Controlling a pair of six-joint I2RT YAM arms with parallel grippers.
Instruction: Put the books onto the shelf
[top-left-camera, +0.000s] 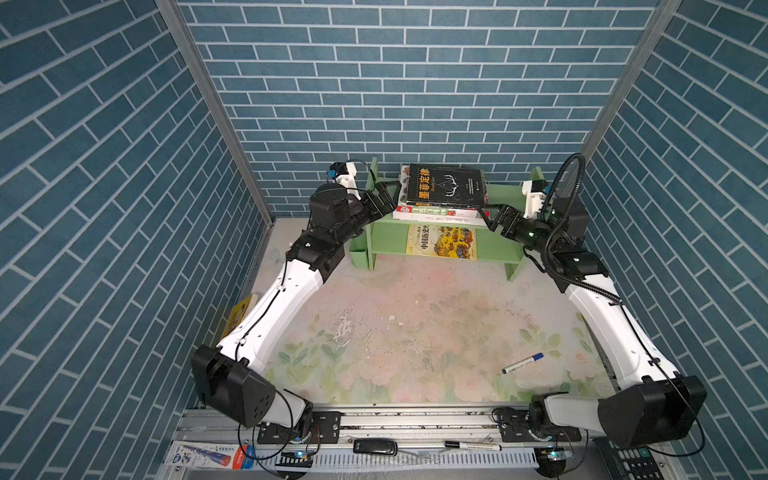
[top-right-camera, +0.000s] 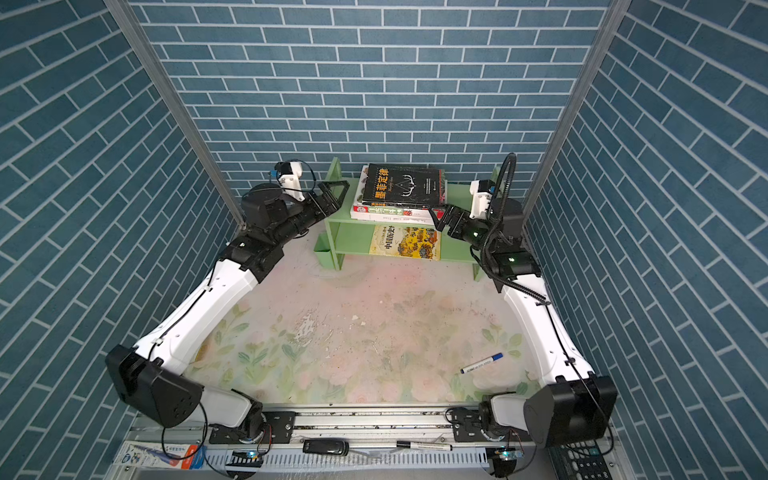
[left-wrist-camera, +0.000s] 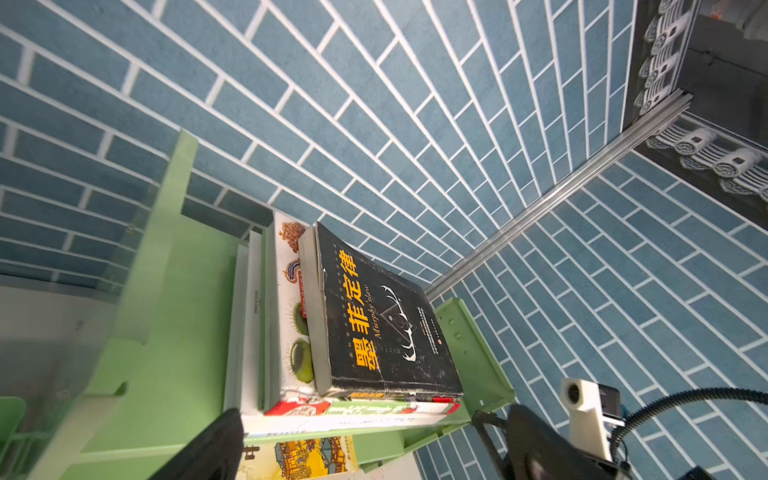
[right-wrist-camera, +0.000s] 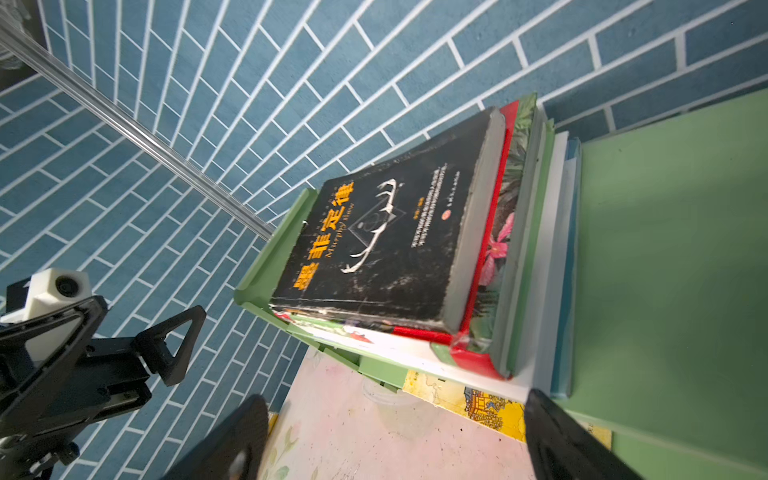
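Black book (top-left-camera: 446, 185) atop book stack (top-left-camera: 436, 214), upper tier of green shelf (top-left-camera: 503, 194). Yellow illustrated book (top-left-camera: 442, 243) flat on lower tier. Left gripper (top-right-camera: 334, 194) just beside stack's left end, jaws apart, empty. Right gripper (top-left-camera: 488, 216) near stack's right front corner, jaws spread wide, empty.

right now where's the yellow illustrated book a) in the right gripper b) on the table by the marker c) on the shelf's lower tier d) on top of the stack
c: the yellow illustrated book lies flat on the lower tier of the shelf, beneath the stack.
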